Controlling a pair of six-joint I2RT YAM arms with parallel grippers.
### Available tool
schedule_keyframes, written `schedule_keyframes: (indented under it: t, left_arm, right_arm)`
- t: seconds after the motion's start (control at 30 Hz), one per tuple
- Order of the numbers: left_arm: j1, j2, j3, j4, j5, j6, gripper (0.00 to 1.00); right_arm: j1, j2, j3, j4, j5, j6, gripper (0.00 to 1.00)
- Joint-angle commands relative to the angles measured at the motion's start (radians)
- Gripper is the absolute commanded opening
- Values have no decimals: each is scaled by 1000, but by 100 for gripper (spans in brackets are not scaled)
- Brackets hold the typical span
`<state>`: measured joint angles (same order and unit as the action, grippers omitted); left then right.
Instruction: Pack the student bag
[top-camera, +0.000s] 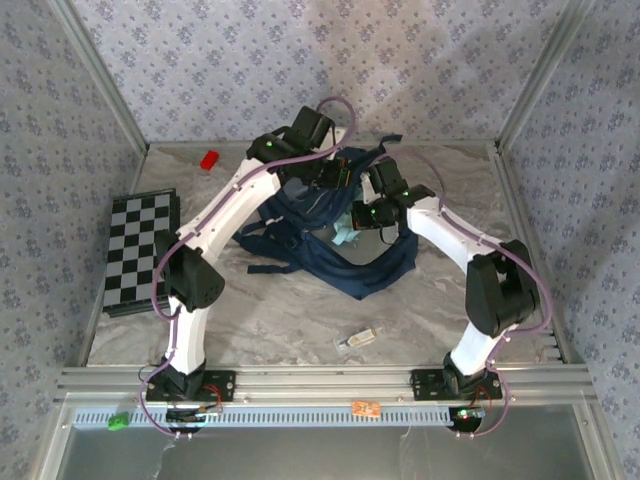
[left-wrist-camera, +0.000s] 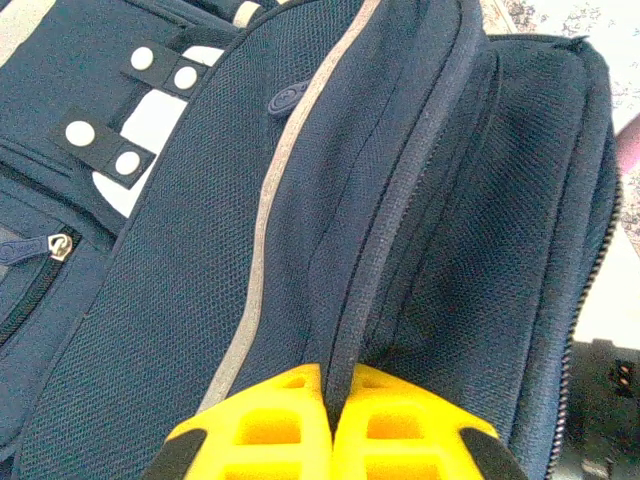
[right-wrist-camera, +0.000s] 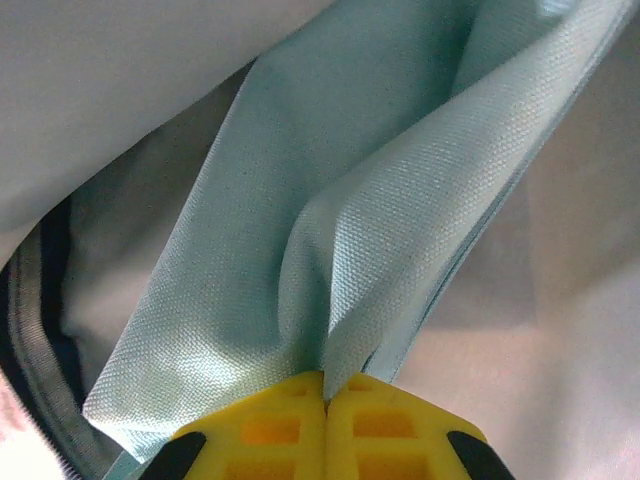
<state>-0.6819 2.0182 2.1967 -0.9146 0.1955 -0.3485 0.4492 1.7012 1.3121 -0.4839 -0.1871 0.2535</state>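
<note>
my left jaws are clamped on a fold of the bag (left-wrist-camera: 180, 300), my right jaws pinch a pale green cloth (right-wrist-camera: 400, 220).

1. Backpack (top-camera: 370, 275) fills the table (top-camera: 280, 320) centre, with left arm (top-camera: 225, 205) and right arm (top-camera: 470, 240) meeting over it.
2. Checkerboard (top-camera: 140, 250) takes the left side; red block (top-camera: 209, 159) back left.
3. Near strip open, bar a small clear item (top-camera: 358, 339).
4. Cloth (right-wrist-camera: 380, 230) bunched at bag mouth.
</note>
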Motion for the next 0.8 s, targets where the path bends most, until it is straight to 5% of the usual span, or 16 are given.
schedule_keyframes:
  t: [0.0, 0.1, 0.3, 0.63, 0.7, 0.77]
  left_arm:
    - [2, -24, 66, 26, 73, -1, 0]
    - [2, -24, 66, 34, 77, -20, 0]
    - [9, -23, 58, 33, 74, -33, 0]
    - [-8, -13, -27, 51, 76, -48, 0]
    - [-23, 1, -21, 28, 83, -28, 9]
    - [-38, 8, 6, -17, 131, 5, 32]
  right_arm:
    - [-7, 26, 18, 118, 37, -118, 2]
    - [-14, 57, -9, 173, 50, -77, 5]
    - [-3, -50, -109, 252, -12, -29, 37]
    - [-79, -449, -332, 120, -96, 128, 54]
    - [-98, -534, -368, 71, -91, 164, 56]
    - [-105, -634, -408, 25, -61, 197, 59]
